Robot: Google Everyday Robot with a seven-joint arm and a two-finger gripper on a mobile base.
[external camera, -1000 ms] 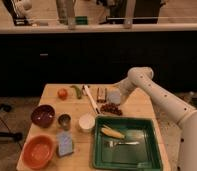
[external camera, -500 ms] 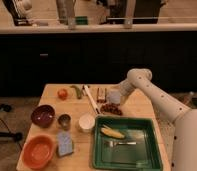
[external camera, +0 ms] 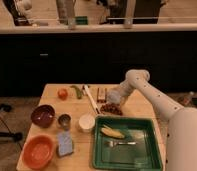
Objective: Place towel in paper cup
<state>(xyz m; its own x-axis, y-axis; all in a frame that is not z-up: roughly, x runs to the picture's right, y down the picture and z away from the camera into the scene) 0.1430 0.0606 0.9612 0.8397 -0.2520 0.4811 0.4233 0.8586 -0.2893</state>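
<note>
1. At the end effector (external camera: 115,98): poised over the far middle of the table (external camera: 134,111), fingers apart, gripping nothing. Directly beneath, a dark reddish heap (external camera: 110,108), kind impossible to tell.
2. Nearer the front, mid-table: paper cup (external camera: 86,122), white, upright, mouth open. Just left of a green tray (external camera: 139,152) and just right of a small metal cup (external camera: 64,120).
3. Farther out, at the front left: towel (external camera: 65,144), pale grey-blue, lying flat. Just beside an orange bowl (external camera: 38,151) and well apart from the end effector.
4. Step in hand, by judgement: reaching for the towel. Task barely begun, towel not yet touched.
5. To do it well: cross the table high, clearing both cup rims and the purple bowl (external camera: 43,115).
6. Come straight down over the towel's middle and pinch up a fold of cloth rather than scraping the wood.
7. Lift fully before moving sideways, so that trailing corners do not drag on the metal cup.
8. Centre over the paper cup, lower until the cloth sits inside the rim, then let go. Probably a light cup, easy to tip if nudged.
</note>
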